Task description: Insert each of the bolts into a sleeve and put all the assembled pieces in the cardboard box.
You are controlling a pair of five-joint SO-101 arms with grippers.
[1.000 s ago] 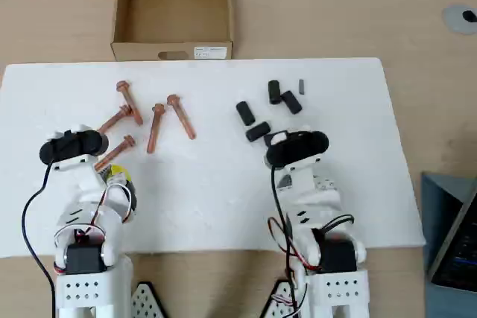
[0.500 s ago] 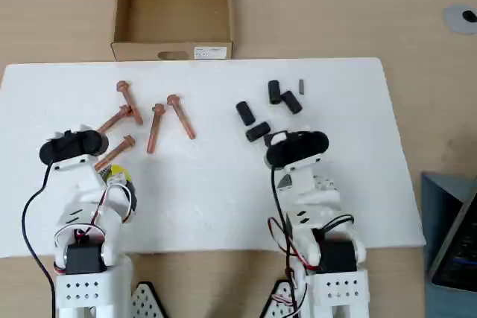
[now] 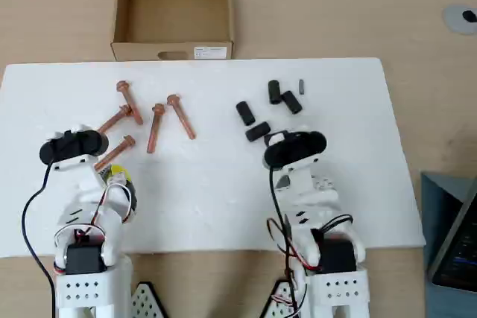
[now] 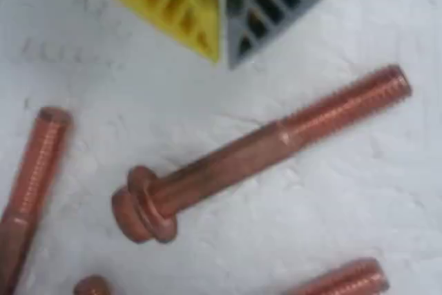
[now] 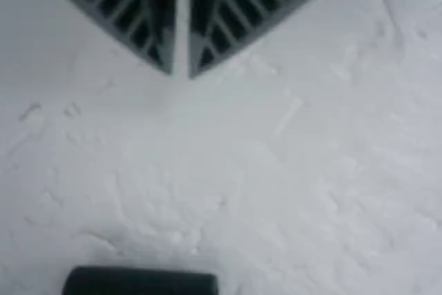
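High camera: fixed overhead, facing down at a slant on the white foam mat (image 3: 223, 184) and both arms. Left wrist camera: very near the mat, facing down past the left pincer (image 4: 222, 56). The copper-coloured threaded bolt (image 4: 255, 160) just beyond its tips appears in both views. Right wrist camera: equally near, behind the right pincer (image 5: 181, 67).

Only one piece of print on show here: a small white label (image 3: 211, 52) stuck on the near outer wall of the box (image 3: 134, 51), just beside the oval cutout (image 3: 173, 55). There are dark lines of type across it, but they are far too small to read. No other word, number or sign can be read.
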